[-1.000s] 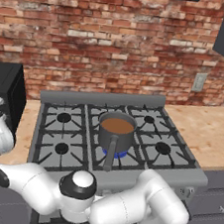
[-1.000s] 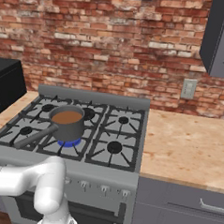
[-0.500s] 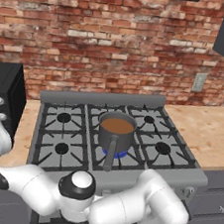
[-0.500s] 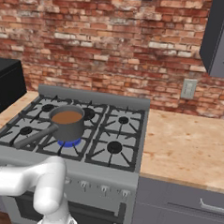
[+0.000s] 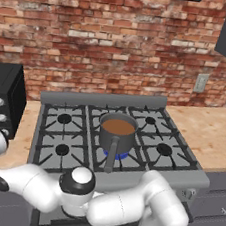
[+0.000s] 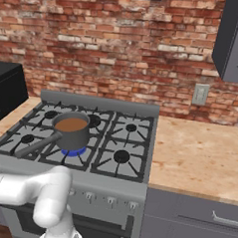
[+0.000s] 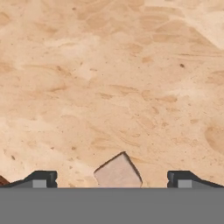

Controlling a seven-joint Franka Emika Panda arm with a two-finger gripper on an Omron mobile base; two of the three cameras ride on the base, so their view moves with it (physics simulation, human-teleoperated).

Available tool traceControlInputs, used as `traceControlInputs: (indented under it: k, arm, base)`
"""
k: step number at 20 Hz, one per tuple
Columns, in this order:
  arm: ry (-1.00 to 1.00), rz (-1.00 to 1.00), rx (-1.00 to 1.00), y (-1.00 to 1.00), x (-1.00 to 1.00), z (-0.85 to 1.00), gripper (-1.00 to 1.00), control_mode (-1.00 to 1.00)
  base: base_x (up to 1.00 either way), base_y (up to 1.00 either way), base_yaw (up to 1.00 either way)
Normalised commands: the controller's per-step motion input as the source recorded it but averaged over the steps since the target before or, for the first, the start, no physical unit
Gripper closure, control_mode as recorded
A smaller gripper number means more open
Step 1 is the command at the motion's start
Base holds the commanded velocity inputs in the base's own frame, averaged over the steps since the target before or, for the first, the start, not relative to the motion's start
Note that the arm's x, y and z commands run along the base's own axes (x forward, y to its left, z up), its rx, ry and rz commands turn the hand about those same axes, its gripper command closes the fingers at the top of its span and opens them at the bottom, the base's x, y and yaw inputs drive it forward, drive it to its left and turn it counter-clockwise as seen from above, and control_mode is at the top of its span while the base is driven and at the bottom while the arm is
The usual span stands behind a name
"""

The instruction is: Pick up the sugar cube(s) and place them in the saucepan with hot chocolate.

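Observation:
In the hand view a small pale sugar cube (image 7: 117, 171) lies on the beige stone counter (image 7: 109, 87), right between my two dark fingertips (image 7: 41, 179). My gripper (image 7: 111, 180) is open and straddles the cube with room on both sides. The dark grey saucepan with hot chocolate (image 5: 117, 131) stands on the stove's middle front burner over a blue flame, its long handle pointing toward the front. It also shows in the right base view, saucepan (image 6: 72, 130). My arm reaches off to the left of the stove.
A black microwave (image 5: 0, 100) stands on the counter left of the stove (image 5: 59, 151). A wide beige counter (image 6: 198, 156) stretches right of the stove. A brick wall with an outlet (image 6: 200, 94) is behind, and a dark cabinet (image 6: 235, 38) hangs at upper right.
The arm's segment at the left edge has dipped very slightly. The saucepan and stove have not moved.

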Motion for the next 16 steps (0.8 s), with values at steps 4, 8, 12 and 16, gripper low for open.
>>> traceControlInputs:
  k: [4, 8, 12, 16]
  arm:
    - [0.0, 0.0, -0.05, 0.09, 0.11, -0.09, -1.0, -1.0]
    - [0.0, 0.0, 0.0, 0.0, 0.0, -0.11, -1.0, -1.0]
    - [0.0, 0.0, 0.0, 0.0, -0.15, -0.14, -1.0, -1.0]
    - [0.0, 0.0, 0.0, 0.0, -0.28, -0.08, -1.0, -1.0]
  base:
    - [0.0, 0.0, 0.0]
    - [0.0, 0.0, 0.0]
    - [0.0, 0.0, 0.0]
    - [0.0, 0.0, 0.0]
